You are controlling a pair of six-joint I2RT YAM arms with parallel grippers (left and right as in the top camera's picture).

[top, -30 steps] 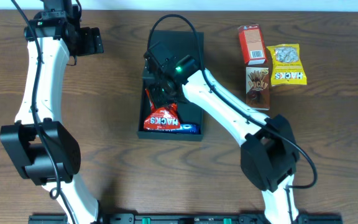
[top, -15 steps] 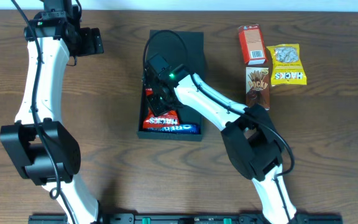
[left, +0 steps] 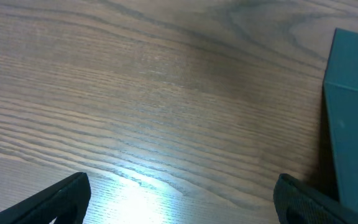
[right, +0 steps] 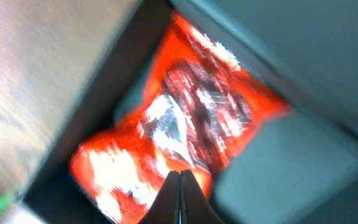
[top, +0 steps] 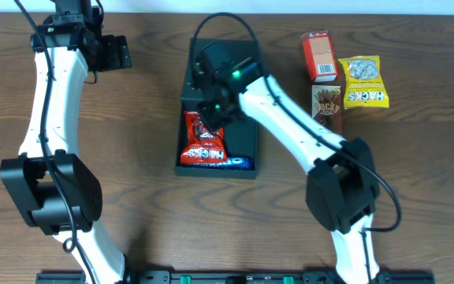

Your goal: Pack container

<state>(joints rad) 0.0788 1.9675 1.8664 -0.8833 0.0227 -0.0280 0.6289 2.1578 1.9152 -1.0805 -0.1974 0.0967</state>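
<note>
Seeing container (top: 243, 142) mid-table, holding red pack (top: 203, 143) and blue pack (top: 240, 163). Reading right gripper (right: 180, 186) hovering over red pack, jaws closed, empty. Reading left gripper (left: 182, 183) well left of container, jaws spread.

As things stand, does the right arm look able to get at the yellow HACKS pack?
Probably yes. The yellow HACKS pack lies uncovered on the table, with the red box and the brown stick box beside it. The right gripper, shut, hangs over the container nearby.
</note>
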